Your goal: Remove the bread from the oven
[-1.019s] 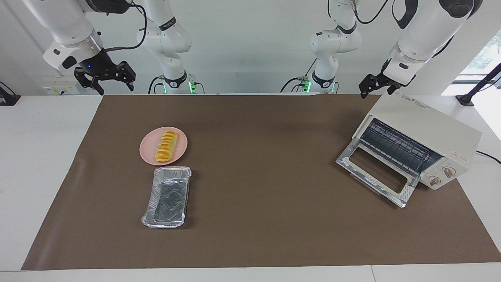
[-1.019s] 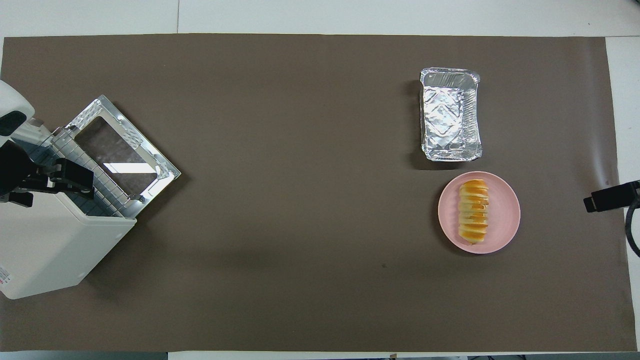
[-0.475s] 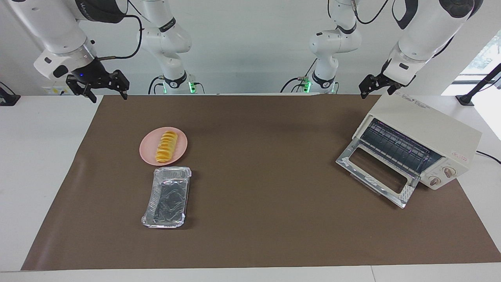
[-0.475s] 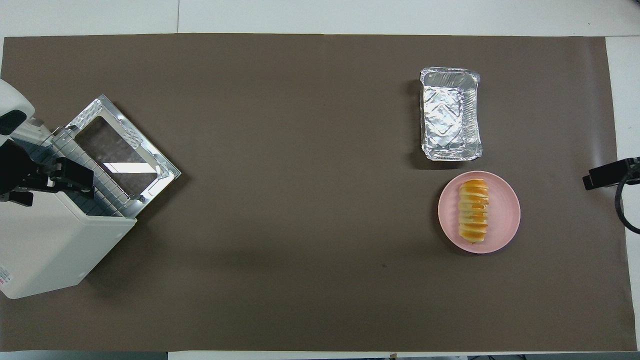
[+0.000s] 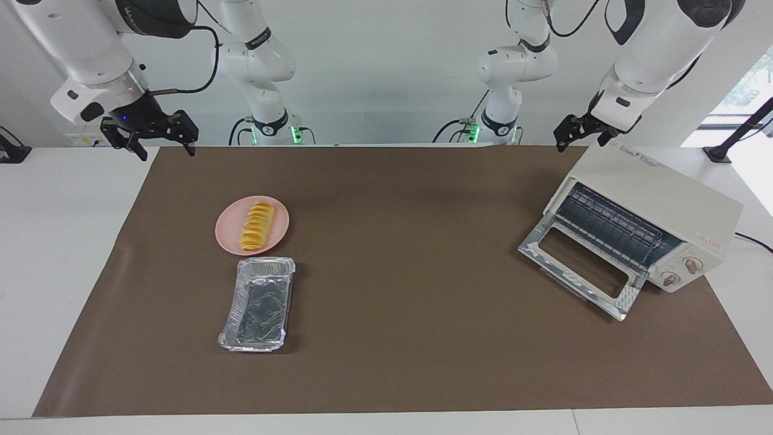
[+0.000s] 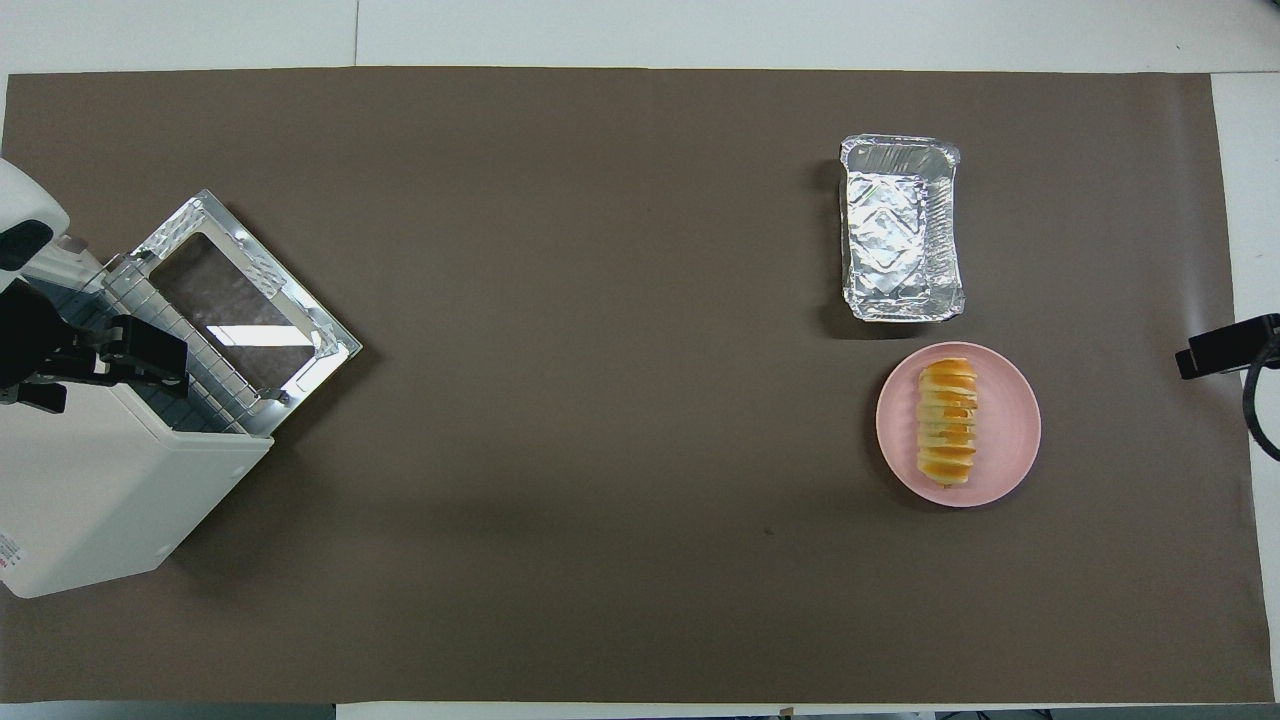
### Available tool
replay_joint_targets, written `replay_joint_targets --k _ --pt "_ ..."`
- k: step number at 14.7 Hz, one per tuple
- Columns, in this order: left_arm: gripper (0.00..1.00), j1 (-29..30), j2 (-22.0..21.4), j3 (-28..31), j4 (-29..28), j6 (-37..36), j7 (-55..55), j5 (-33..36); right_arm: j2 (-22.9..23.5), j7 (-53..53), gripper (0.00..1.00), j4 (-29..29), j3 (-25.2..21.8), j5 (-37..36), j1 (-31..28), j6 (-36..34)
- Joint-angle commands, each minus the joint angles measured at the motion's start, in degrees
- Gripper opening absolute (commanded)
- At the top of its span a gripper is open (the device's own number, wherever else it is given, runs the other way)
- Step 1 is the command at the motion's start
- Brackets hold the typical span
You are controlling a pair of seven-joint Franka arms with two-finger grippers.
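The yellow-orange bread [image 5: 256, 226] lies on a pink plate [image 5: 224, 237] toward the right arm's end of the table; it also shows in the overhead view [image 6: 947, 422]. The cream-white oven [image 5: 658, 193] stands at the left arm's end with its glass door [image 5: 580, 266] dropped open; its wire rack is bare. My right gripper [image 5: 164, 148] is open and empty, in the air by the mat's edge at its own end. My left gripper [image 5: 578, 138] is open and empty, over the top of the oven [image 6: 100, 500].
An empty foil tray [image 5: 258, 303] lies beside the plate, farther from the robots. A brown mat [image 5: 398, 290] covers the table. A cable runs from the oven off the left arm's end.
My right gripper has shifted a little by the mat's edge at its own end and is still moving slowly. The left arm, bread and oven have not moved.
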Motion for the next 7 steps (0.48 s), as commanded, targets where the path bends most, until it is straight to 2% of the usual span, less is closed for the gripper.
replay_joint_targets --k 1,7 --pt "1.00 0.8 -1.2 -0.3 -1.0 0.7 0.1 -0.8 0.1 0.6 1.00 1.0 0.5 -0.3 -0.9 -1.3" --pt "1.00 0.8 -1.3 -0.3 -1.0 0.7 0.2 -0.8 0.0 0.5 1.00 0.6 0.5 -0.3 -0.9 -1.1"
